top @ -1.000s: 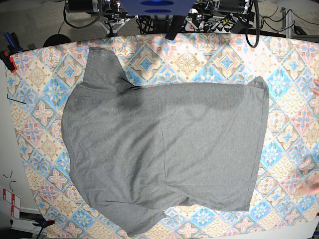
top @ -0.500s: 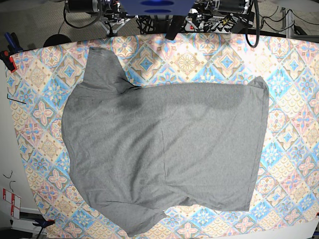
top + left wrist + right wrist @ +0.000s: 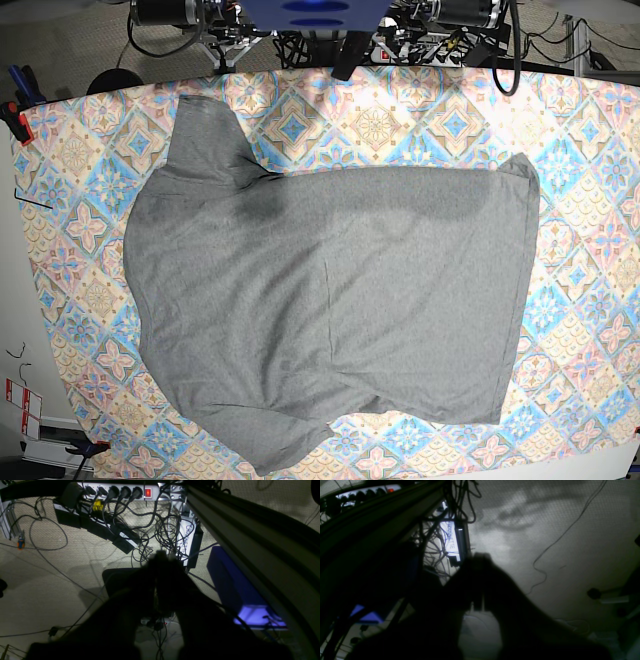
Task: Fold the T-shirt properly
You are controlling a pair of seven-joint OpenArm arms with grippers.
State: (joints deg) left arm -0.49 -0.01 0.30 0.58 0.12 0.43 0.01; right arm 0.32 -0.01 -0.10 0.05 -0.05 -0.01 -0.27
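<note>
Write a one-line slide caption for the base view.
Grey T-shirt spread flat and unfolded on a patterned pastel tablecloth, with neither gripper over it.

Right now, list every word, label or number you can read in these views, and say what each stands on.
"CHOUQUETTE": handwritten on the white label among the cables, partly crossed by them.
Red-and-white tags beside the tablecloth: too small to read.
T-shirt: no print shows.
</note>
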